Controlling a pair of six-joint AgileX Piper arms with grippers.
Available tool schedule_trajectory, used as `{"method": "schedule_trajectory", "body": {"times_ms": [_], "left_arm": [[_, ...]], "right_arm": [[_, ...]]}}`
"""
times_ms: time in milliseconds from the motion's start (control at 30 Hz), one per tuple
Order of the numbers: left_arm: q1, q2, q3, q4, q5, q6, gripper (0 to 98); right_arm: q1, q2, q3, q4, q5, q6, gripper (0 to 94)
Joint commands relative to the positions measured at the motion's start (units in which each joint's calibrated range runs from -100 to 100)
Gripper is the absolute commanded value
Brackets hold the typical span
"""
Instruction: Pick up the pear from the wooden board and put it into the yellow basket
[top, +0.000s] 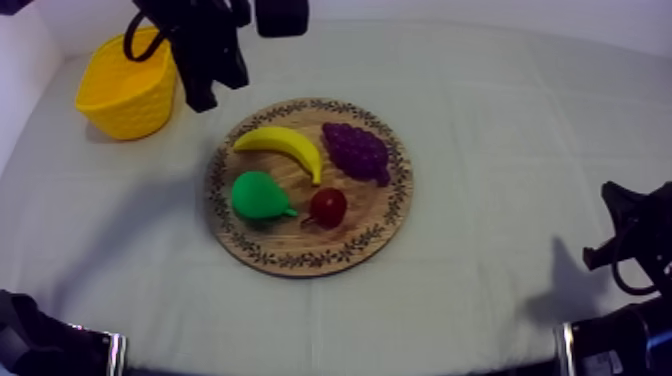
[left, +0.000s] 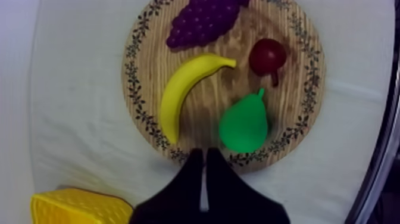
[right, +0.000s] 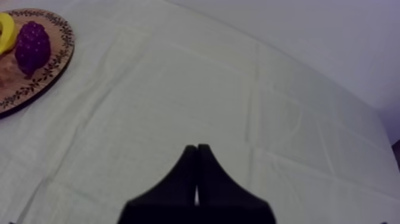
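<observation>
The green pear (top: 259, 195) lies on the left part of the round wooden board (top: 383, 232), stem toward the small red fruit (top: 328, 205). In the left wrist view the pear (left: 243, 124) sits just beyond my left gripper (left: 203, 156), whose fingers lie together as a narrow wedge, shut on nothing, over the board's rim (left: 135, 83). From above, my left gripper (top: 203, 92) hangs between the yellow basket (top: 128, 90) and the board. My right gripper (right: 196, 149) is shut on nothing over bare cloth; from above the right gripper (top: 612, 228) rests at the table's right edge.
A banana (top: 284, 145) and a bunch of purple grapes (top: 356, 150) share the board with the pear and red fruit. The basket stands at the back left, near the table's left edge. Bare cloth stretches between the board and the right arm.
</observation>
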Motion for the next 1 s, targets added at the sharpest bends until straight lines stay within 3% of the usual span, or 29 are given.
{"method": "schedule_trajectory", "body": {"times_ms": [0,367,500,633,967], "left_arm": [[-0.13,0.16,0.37,-0.14,0.11,0.79,10.9],[-0.46,-0.62,2.96,-1.64,-0.52,2.25,46.2],[-0.21,-1.87,4.05,-1.77,0.17,1.53,72.5],[-0.23,-2.78,7.14,-2.41,0.43,1.42,88.9],[0.42,-1.91,10.75,-2.71,0.51,1.67,96.4]], "right_arm": [[-0.02,-0.03,-0.02,0.01,0.02,-0.01,0.4],[-0.02,-0.03,-0.02,0.01,0.02,-0.01,0.4],[-0.02,-0.03,-0.02,0.01,0.02,-0.01,0.4],[-0.02,-0.03,-0.02,0.01,0.02,-0.01,0.4],[-0.02,-0.03,-0.02,0.01,0.02,0.04,0.4]]}}
